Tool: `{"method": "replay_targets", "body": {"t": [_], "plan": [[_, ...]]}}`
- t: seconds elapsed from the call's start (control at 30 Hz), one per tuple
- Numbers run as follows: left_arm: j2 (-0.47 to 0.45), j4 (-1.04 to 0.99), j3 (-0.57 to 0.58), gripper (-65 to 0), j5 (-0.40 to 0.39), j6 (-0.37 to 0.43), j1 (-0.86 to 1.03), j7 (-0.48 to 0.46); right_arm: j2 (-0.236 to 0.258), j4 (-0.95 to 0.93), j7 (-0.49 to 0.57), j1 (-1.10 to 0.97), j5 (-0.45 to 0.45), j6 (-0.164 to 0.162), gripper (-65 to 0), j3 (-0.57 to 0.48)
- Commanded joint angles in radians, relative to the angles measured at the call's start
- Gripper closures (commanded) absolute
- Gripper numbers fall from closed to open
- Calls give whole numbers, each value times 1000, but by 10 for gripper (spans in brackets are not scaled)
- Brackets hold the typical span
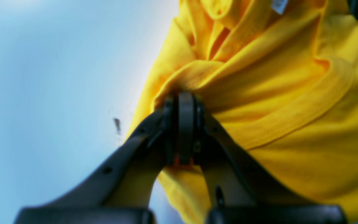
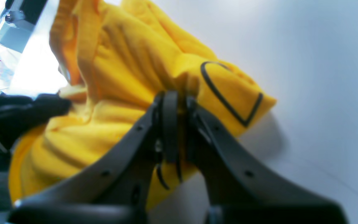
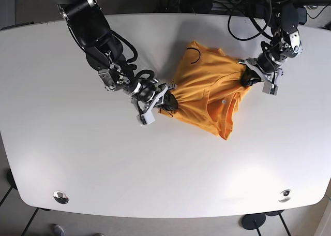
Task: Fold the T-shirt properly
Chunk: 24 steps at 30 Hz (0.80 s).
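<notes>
Left gripper point(image 1: 182, 102): the jaws are pressed together on a bunched fold of the yellow T-shirt point(image 3: 207, 93); cloth comes out above and beside the fingertips
Right gripper point(image 2: 177, 99): the jaws are also closed, pinching gathered cloth just beside a thin black outline print point(image 2: 228, 96) on the shirt
Left gripper in the base view point(image 3: 248, 75): it is at the shirt's right edge, on that view's right
Right gripper in the base view point(image 3: 168, 102): it is at the shirt's left edge, on that view's left
T-shirt: it lies crumpled between the two grippers, a little above the middle of the white table point(image 3: 77, 158); its lower part narrows to a point toward the near edge
Label point(image 1: 280, 5): a small white tag shows inside the neck area, at the top of the left wrist view
Table: two round metal fittings point(image 3: 60, 197) sit near the front corners
Behind the table: black cables point(image 3: 248, 8) hang at the far edge
</notes>
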Motion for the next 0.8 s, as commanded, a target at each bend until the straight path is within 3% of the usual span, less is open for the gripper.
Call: {"method": "replay_targets", "body": {"t": [0.03, 0.13, 0.23, 0.27, 0.4, 0.47, 0.5, 0.6, 0.7, 0.8], "plan": [[-14, 111, -10, 0, -10, 0, 3, -15, 33, 106, -2, 5, 12, -4, -29, 6], [-11, 244, -10, 0, -10, 0, 8, -12, 61, 237, -28, -3, 7, -7, -29, 7], [-11, 293, -10, 0, -10, 0, 22, 37, 81, 278, -37, 3, 3, -70, -29, 6], [-8, 310, -10, 0, -10, 0, 28, 59, 95, 261, -34, 23, 1, -85, -29, 6], [23, 315, -10, 0, -10, 0, 79, 80, 90, 77, -31, 120, 1, -85, -29, 0], [27, 290, -6, 0, -8, 0, 92, 77, 66, -21, -6, 163, 1, -70, -29, -2], [27, 243, -4, 0, -8, 0, 88, 76, 47, -93, 35, 183, -21, -36, -29, -2], [21, 109, -4, 0, -10, 0, 25, 74, -19, -196, 80, 203, -185, 23, -29, 3], [15, -15, -3, -1, -4, 0, -83, 74, -45, -205, 80, 161, -278, 36, -29, 4], [-8, -126, -1, -3, -4, 0, -201, 73, -40, -141, 81, 103, -275, 36, -29, 6]]}}
